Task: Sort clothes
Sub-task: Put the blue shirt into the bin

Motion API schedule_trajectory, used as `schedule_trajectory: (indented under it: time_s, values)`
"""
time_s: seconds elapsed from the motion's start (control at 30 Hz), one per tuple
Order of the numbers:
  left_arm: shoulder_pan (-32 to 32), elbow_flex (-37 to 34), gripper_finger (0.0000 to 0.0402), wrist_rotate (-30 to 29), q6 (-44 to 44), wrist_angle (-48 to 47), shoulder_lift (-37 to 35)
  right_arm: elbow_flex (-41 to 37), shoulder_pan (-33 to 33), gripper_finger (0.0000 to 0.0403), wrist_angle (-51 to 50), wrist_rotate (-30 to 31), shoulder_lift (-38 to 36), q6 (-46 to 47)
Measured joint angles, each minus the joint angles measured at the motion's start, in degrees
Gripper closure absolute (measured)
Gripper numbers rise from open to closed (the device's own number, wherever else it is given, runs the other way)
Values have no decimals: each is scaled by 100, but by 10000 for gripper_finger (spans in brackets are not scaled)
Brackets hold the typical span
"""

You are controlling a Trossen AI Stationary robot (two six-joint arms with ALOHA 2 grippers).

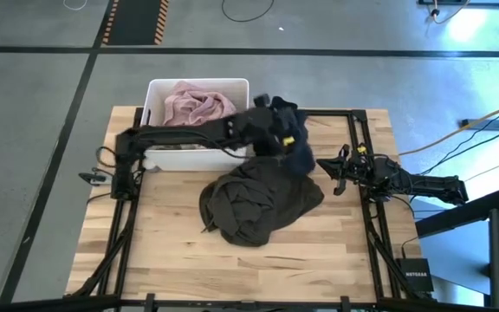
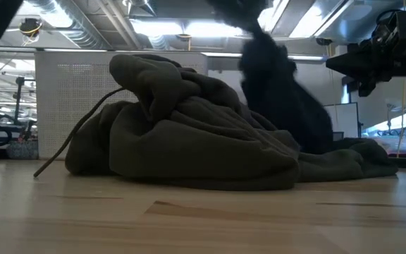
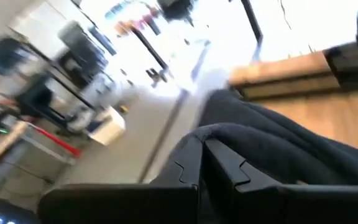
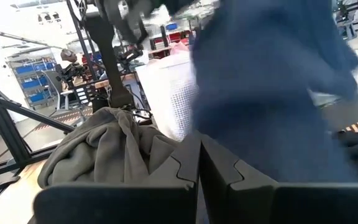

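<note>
Underneath — pale wooden table (image 1: pixel 171 251), grey floor (image 1: pixel 42 104)

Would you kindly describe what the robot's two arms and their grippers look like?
Both arms are dark, slim, jointed tubes with thin black cables trailing at their bases. The left arm carries a yellow marking near its wrist. The left gripper and right gripper each have two flat, matte black fingers with stepped, notched inner edges.

Bright ceiling lights (image 2: pixel 189 28) glared overhead in the low view, leaving the olive-grey garment (image 2: pixel 189 141) dim against them. The left wrist view was smeared with motion blur and washed out toward the window side. The navy garment (image 4: pixel 266 93) was blurred in the right wrist view.
</note>
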Motion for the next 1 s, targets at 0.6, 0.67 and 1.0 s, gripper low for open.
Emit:
schedule_trajectory:
  time_s: [0.6, 0.67, 1.0]
  values:
    - [-140, 9, 400, -1467, 829, -238, -2490, 1, 0, 388, -31, -15, 0, 16]
    - [-136, 11, 400, -1705, 836, -538, -2737, 2, 0, 388, -40, -15, 0, 18]
    - [224, -3, 400, -2300, -374, -2850, -3281, 0, 0, 388, -45, 5, 0, 22]
